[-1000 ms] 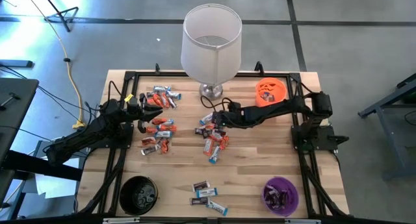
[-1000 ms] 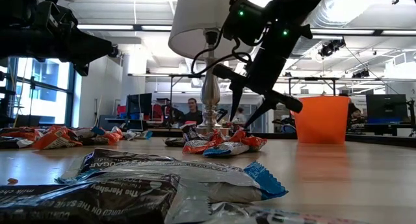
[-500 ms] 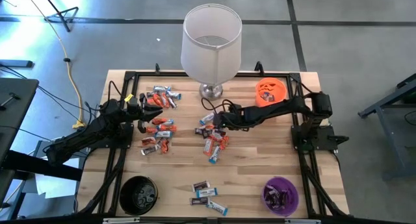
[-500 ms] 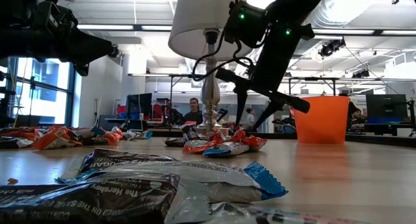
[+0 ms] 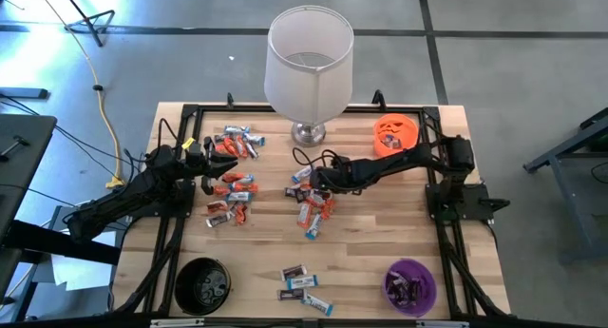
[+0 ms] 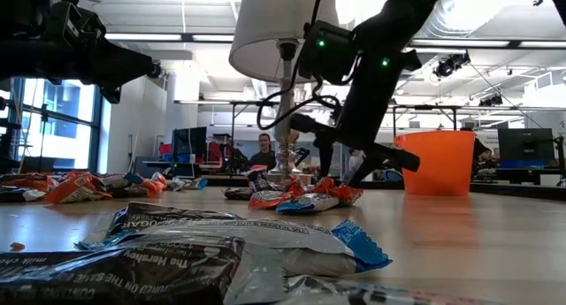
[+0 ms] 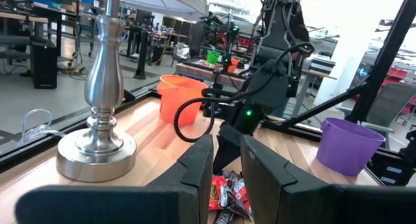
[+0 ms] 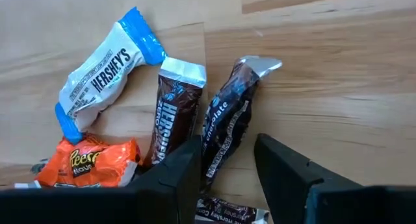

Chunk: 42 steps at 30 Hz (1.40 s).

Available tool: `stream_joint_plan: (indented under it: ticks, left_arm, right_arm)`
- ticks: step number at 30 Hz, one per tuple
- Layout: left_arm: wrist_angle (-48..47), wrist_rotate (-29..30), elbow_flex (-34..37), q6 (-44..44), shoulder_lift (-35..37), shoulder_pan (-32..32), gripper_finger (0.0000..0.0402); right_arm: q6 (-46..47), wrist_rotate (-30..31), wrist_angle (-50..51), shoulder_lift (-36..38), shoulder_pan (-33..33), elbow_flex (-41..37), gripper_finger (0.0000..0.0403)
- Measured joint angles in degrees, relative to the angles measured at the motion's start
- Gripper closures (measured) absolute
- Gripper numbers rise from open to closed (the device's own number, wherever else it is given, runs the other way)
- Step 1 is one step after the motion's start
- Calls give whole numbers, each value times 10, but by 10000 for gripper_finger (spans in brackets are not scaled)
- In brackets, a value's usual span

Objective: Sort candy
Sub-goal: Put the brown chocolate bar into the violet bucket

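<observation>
1. Since 1 second ago, the right gripper [image 5: 313, 179] has dropped lower and reached further toward frame centre, onto the middle candy pile [image 5: 312, 202].
2. Its fingers [image 8: 170, 169] stand apart, straddling a dark brown Hershey's bar [image 8: 225, 122] on the wood; nothing is gripped.
3. Beside that bar lie a second brown Hershey's bar [image 8: 171, 112], a blue-white Hershey's bar [image 8: 104, 71] and an orange Reese's [image 8: 88, 162].
4. At frame left the left gripper [image 5: 223, 165] hovers over another candy cluster [image 5: 231, 193], fingers narrowly parted and empty.
</observation>
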<state>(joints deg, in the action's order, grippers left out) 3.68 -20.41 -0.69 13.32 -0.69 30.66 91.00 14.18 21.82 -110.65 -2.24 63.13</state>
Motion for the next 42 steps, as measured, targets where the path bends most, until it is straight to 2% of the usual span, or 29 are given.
stream_joint_plan:
  ticks: [5,10,12,18,28,35,42]
  left_arm:
    - [0,0,0,0,0,0,337]
    - [0,0,0,0,0,0,337]
    - [0,0,0,0,0,0,337]
    - [0,0,0,0,0,0,337]
    - [0,0,0,0,0,0,337]
    - [0,0,0,0,0,0,337]
    - [0,0,0,0,0,0,337]
  right_arm:
    - [-27,-3,8,0,0,0,288]
    - [-62,-6,5,-1,0,-1,369]
    - [-81,-7,5,-1,0,0,390]
    - [-122,-12,13,25,-4,-3,390]
    - [-137,13,34,139,9,-4,399]
    - [-67,-32,32,196,72,-3,398]
    - [82,-37,32,241,188,-3,399]
